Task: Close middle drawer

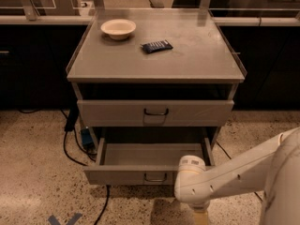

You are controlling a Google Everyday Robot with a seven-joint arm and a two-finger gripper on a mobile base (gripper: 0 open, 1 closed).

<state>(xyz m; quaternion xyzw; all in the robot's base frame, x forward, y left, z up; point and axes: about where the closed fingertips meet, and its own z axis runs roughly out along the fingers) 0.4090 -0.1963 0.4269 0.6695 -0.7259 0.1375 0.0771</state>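
Before the cabinet [154, 62], middle drawer [136, 176] pulled open, gripper [200, 215] low by its front panel, jaws' opening indiscernible.

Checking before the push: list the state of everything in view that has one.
middle drawer: pulled out, empty.
upper drawer: pushed in.
bowl: upright on the cabinet top, looks empty.
dark packet: lying flat on the cabinet top.
gripper: low, before the middle drawer's right front corner, at the bottom edge.
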